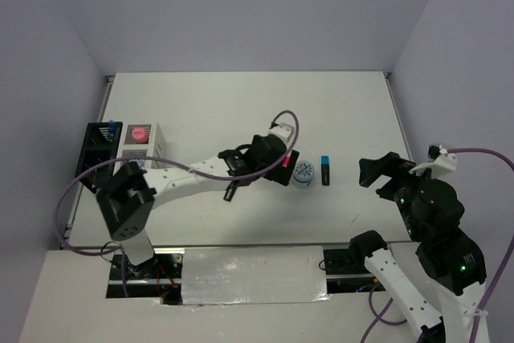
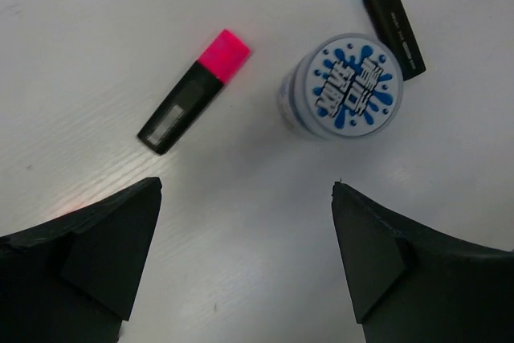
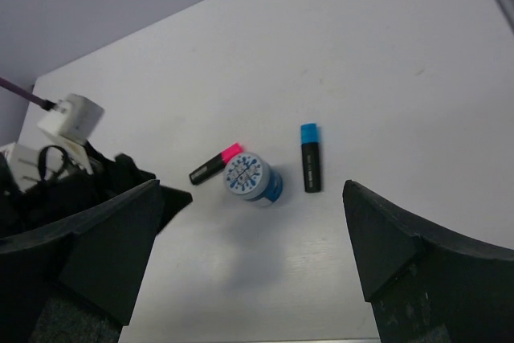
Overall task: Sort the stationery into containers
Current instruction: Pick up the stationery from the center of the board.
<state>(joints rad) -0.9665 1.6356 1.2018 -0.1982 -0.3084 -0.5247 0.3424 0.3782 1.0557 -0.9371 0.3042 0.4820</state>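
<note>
At the far left of your counter (image 1: 241, 110) sits the black pen holder (image 1: 98, 150), with blue caps showing at its far end. Touching its right side is the white box (image 1: 152, 146), and the pink glitter jar (image 1: 140, 132) stands inside it. Toward the middle, your left claw (image 2: 246, 190) hangs above the counter, jaws spread wide and gripping nothing. Just beyond its left finger the pink highlighter (image 2: 195, 91) lies flat. Right of that, close but apart, the blue-white tin (image 2: 344, 90) stands upright. The blue highlighter (image 2: 387, 14) lies just beside the tin's right. Well to the right, your right claw (image 3: 250, 190) is raised off the counter, fully parted and empty.
</note>
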